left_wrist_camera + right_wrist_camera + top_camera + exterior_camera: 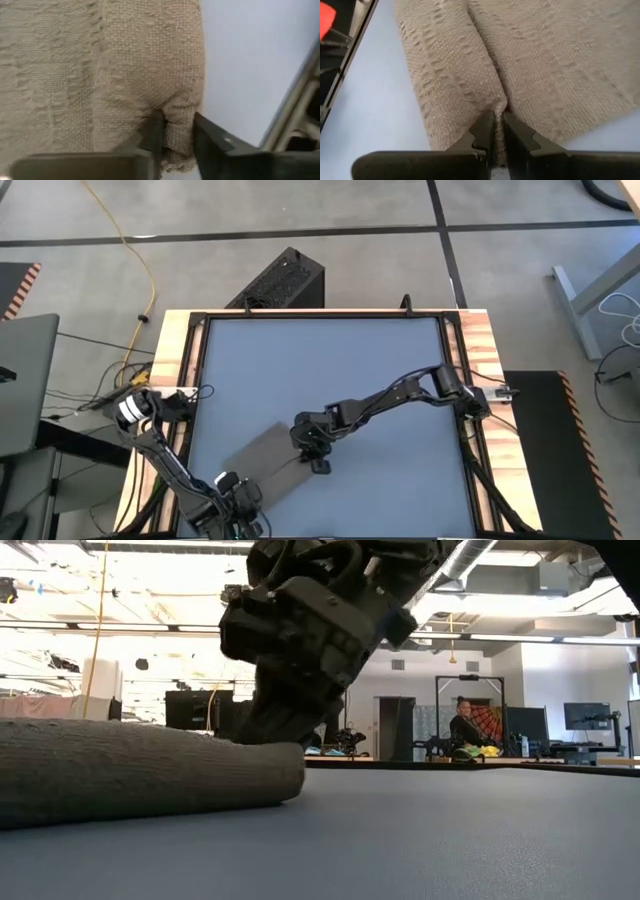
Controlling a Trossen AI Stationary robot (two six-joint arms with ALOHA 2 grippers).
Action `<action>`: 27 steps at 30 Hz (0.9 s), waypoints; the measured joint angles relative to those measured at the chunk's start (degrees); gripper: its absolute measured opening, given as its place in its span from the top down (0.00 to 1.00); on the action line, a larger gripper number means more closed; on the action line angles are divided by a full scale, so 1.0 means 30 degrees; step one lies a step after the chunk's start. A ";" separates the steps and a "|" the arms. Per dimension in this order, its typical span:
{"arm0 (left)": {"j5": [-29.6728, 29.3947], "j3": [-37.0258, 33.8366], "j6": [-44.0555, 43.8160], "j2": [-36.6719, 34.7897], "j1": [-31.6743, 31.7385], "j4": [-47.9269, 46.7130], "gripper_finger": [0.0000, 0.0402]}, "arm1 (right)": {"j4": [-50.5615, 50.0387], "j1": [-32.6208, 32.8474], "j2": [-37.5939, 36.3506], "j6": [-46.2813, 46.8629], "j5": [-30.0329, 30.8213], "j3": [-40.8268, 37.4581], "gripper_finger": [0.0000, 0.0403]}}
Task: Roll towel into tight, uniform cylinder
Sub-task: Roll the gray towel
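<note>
- Wrist views give what the overhead cannot: the left gripper (176, 135) has its fingers pinched on a thick fold at the towel (100, 75) edge, and the right gripper (497, 131) is clamped on a thin ridge of the same cloth.
- Low view shows the towel (140, 770) with a rounded, doubled edge lying on the table (450, 830), a gripper's dark body pressed behind it.
- High view places the towel (262, 452) toward six o'clock on the table (330, 360), left gripper (240, 490) at seven, right gripper (315, 452) near centre.
- Far off, a person sits in the room.
</note>
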 joint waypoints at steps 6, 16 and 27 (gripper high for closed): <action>-0.2170 -0.0057 -0.0450 0.0102 -0.1146 0.2065 0.97 | -0.1977 0.0050 -0.0906 -0.1792 -0.0217 0.0000 0.85; -0.2789 -0.0304 -0.2841 0.0095 -0.2777 0.3012 0.98 | 0.1760 0.1022 -0.3404 -0.4020 -0.0145 -0.3213 0.85; -0.3126 -0.0297 -0.3117 0.0087 -0.2909 0.3157 0.98 | 0.6769 0.4662 -0.4149 -0.9225 0.1618 -0.5450 0.82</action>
